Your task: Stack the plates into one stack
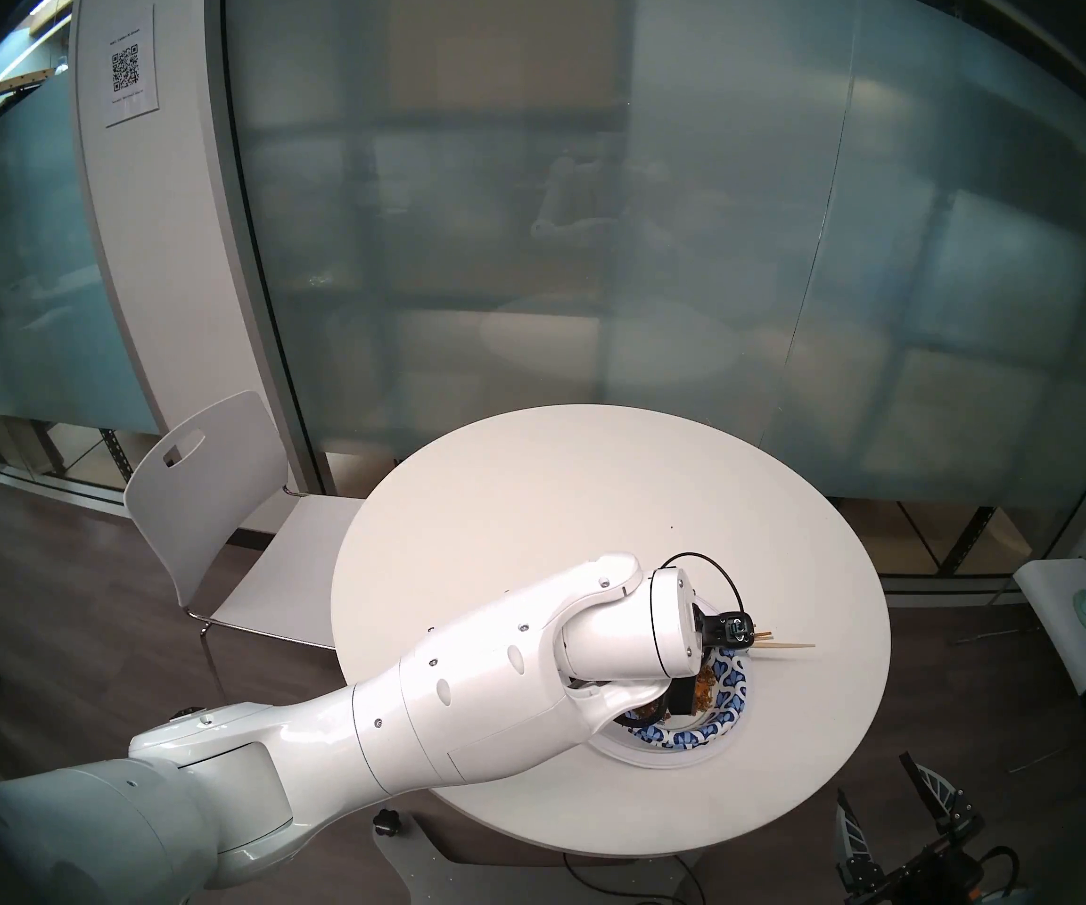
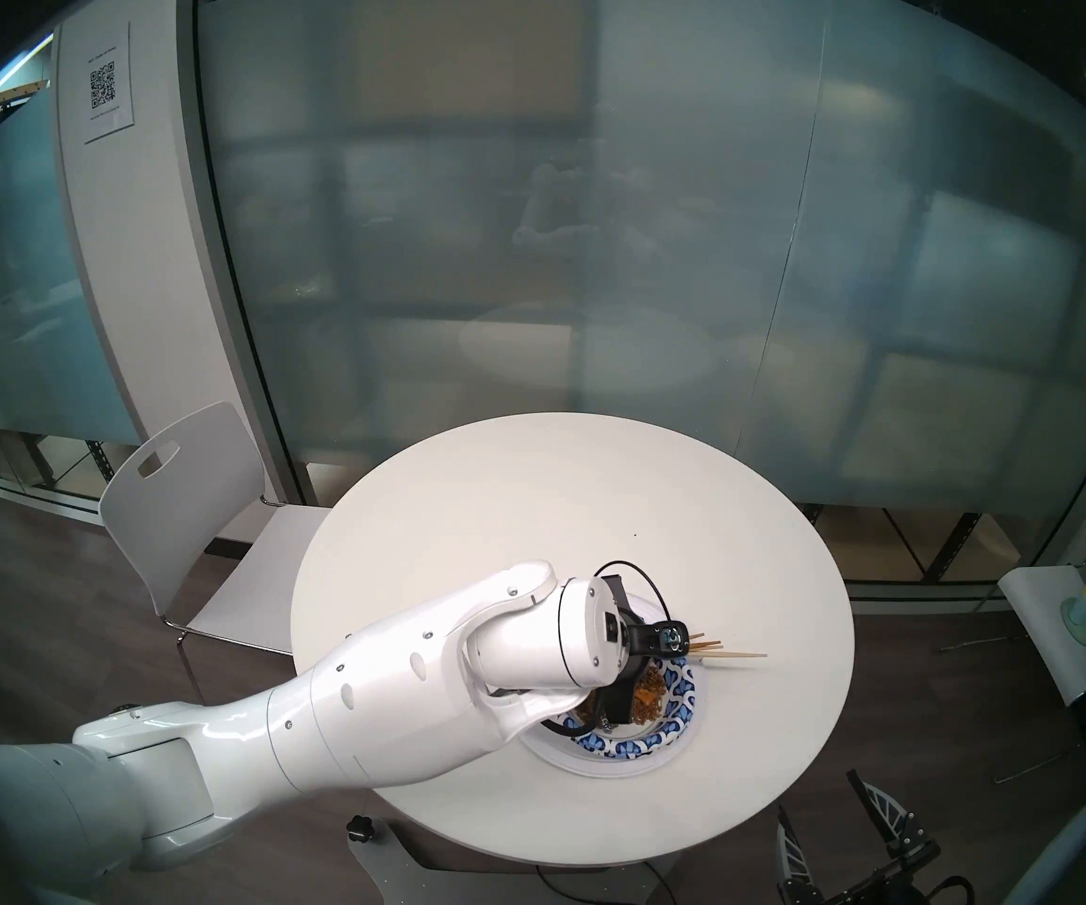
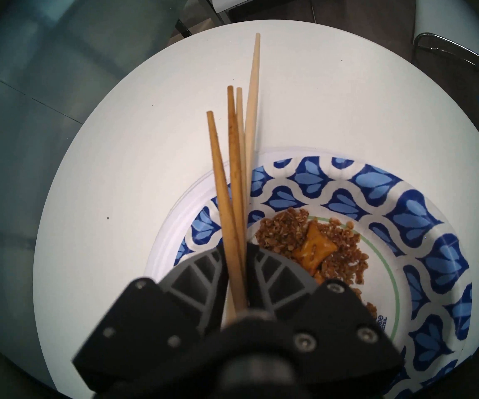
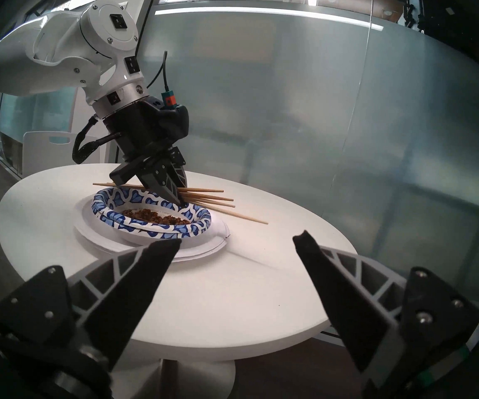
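Head views: left gripper [image 1: 684, 701] low over blue-patterned plate [image 1: 733, 688], nested on white plates [image 1: 658, 757] near round table's [image 1: 527, 492] front edge; chopsticks [image 1: 782, 646] poking out rightward. Left wrist: jaws pinched on bundle of chopsticks [image 3: 234, 194], granola crumbs [image 3: 298, 234] beside. Right wrist: right gripper [image 4: 237, 244] spread wide, empty, well apart from stack. Plates apparently stacked already; step in hand likely clearing chopsticks. Next: set down or lift without tipping plate.
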Robot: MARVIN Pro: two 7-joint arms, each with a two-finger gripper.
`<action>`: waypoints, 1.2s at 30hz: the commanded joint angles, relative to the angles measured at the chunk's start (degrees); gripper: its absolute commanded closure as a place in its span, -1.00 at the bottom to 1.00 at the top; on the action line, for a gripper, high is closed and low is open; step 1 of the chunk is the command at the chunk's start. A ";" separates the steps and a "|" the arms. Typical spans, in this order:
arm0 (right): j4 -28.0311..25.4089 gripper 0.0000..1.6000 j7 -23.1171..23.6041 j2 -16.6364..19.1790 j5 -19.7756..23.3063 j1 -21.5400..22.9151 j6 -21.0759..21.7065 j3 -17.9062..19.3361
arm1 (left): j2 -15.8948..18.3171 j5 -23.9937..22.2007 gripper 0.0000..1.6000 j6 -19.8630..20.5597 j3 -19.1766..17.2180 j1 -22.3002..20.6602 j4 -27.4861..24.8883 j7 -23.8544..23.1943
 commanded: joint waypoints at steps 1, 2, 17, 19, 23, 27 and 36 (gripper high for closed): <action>0.11 -0.98 1.10 0.55 1.59 -0.65 -0.89 -0.28 | -0.12 0.42 0.20 0.50 0.29 -1.37 -1.72 -0.76; 0.20 -0.98 1.06 0.67 1.70 -0.73 -0.98 -0.35 | -0.04 0.53 0.22 0.64 0.17 -1.16 -1.87 -0.62; 0.47 -1.00 -0.31 1.61 2.46 -2.21 -2.14 -1.51 | 0.84 1.57 0.07 0.62 0.77 -0.97 -3.03 -1.63; 0.48 -1.00 -0.44 1.73 2.56 -2.39 -2.29 -1.66 | 0.86 1.50 0.09 0.41 0.89 -1.14 -2.92 -1.98; 0.52 -1.00 -0.74 1.95 2.71 -2.64 -2.55 -1.94 | 1.04 1.60 0.08 0.46 1.07 -1.17 -3.32 -2.27; 0.55 -1.00 -1.14 2.19 2.79 -2.93 -2.68 -2.23 | 1.20 1.73 0.07 0.62 1.02 -1.01 -3.88 -2.32; 1.02 -1.00 -1.81 2.95 2.94 -3.18 -3.20 -2.65 | 2.17 1.70 0.06 1.19 0.50 -0.80 -5.62 -3.84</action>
